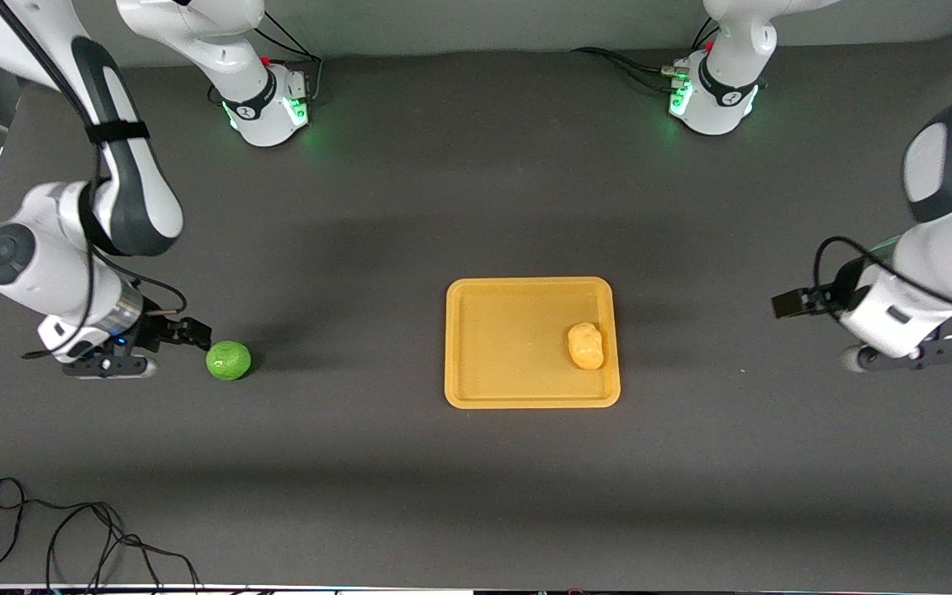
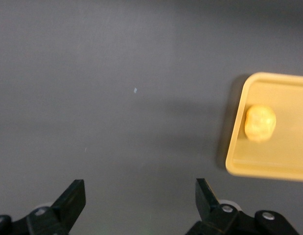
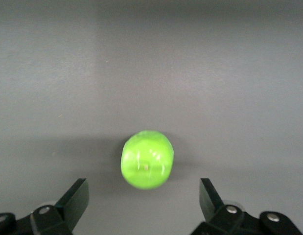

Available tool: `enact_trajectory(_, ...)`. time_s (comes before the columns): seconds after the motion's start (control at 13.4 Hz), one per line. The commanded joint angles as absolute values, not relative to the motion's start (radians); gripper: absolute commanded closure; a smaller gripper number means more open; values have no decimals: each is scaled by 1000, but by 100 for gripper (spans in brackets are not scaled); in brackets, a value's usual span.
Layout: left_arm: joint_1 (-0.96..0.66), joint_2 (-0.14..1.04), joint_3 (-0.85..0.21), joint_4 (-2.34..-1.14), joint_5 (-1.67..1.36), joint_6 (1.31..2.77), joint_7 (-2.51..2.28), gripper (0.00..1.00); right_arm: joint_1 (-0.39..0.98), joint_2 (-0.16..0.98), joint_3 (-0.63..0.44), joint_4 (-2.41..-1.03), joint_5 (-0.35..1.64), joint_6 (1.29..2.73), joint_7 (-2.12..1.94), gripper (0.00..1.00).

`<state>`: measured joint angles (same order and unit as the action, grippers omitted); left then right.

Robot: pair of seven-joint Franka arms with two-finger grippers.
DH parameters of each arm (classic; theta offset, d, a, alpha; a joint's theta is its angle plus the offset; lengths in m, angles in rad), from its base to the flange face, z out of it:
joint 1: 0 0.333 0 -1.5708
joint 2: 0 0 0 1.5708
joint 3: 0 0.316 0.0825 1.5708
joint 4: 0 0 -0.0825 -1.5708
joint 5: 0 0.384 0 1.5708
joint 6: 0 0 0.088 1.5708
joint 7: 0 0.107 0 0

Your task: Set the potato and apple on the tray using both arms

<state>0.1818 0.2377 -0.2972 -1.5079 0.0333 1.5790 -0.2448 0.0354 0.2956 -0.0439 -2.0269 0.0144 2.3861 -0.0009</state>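
Your right gripper, jaws spread and empty, is still well above the glossy round green apple on the matte grey counter, while the lumpy potato already lies on the smooth yellow tray and the left gripper waits with jaws spread.

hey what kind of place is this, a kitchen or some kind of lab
Most likely a robotics lab bench: two arms bolted to a bare dark grey table, loose cables at its edge, and only an apple, a potato and a tray.
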Motion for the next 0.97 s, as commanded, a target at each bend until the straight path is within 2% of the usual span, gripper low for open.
enact_trajectory(0.0, 218, 135, -290, -1558, 5, 1528, -175, 0, 63, 368, -44, -2032, 41, 2501, 14, 0)
enact_trajectory(0.22, 186, -1, -241, -1669, 5, 1535, -158, 0, 64, 408, -44, -2104, 43, 2647, 14, 0)
enact_trajectory(0.37, 163, -55, -207, -1700, 5, 1523, -156, 0, 60, 413, -44, -2111, 43, 2654, 11, 0)
enact_trajectory(0.9, 170, -57, -198, -1701, 6, 1551, -104, 0, 46, 460, -46, -2120, 46, 2655, 11, 1)
